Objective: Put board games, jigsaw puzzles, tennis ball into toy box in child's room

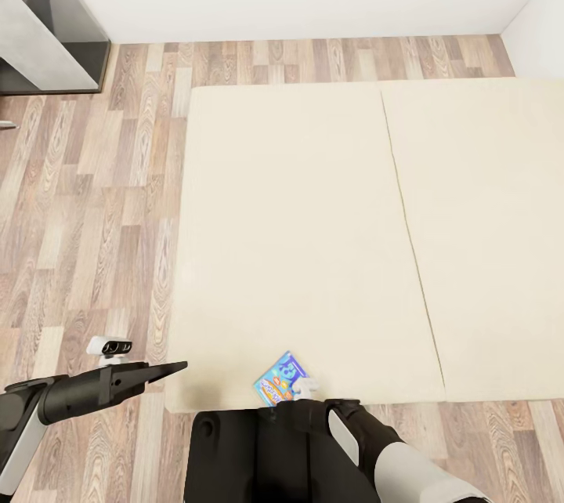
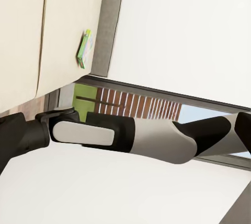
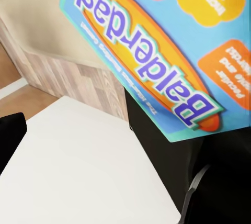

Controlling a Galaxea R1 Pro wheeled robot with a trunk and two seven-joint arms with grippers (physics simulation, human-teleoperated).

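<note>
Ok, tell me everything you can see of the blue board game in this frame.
The blue board game is a thin, flat printed box, card-like, with a blue face, an orange-yellow oval and the title Balderdash in purple letters, plus orange and yellow blobs with small text. In the head view it sits at the near edge of the bed, tilted, right by the right gripper. Whether it is gripped or merely lying there cannot be told.

bed: matt cream cloth | floor: grained wood planks | blue board game: glossy printed card
</note>
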